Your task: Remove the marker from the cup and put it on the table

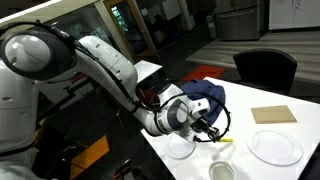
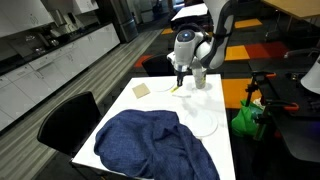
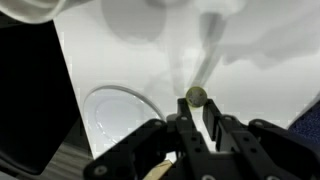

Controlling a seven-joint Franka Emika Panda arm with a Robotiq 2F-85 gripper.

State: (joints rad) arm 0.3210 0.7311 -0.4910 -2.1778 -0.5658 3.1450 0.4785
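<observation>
Presently: gripper (image 3: 198, 114) pinching the marker (image 3: 197, 96) at lower centre of the wrist view, with the marker's long axis running straight out from the fingertips toward the table (image 3: 262, 100). In an exterior view the yellow tip hangs just below the gripper, over bare table. The cup (image 1: 222, 172) stands apart, nearer the frame's bottom edge; tip contact cannot be told.

We are logging bare table (image 1: 243, 127) between the arm-side plate (image 1: 180, 148) and the outer plate (image 1: 275, 147); the gripper (image 1: 215, 133), pinching the marker (image 1: 227, 140), is hanging over this gap. The blue cloth (image 1: 207, 95) is heaping up just behind it, blocking that side. The cup (image 1: 222, 172) is standing near the table edge, narrowing the gap there. The cork square (image 1: 273, 114) is lying flat beyond the outer plate.
</observation>
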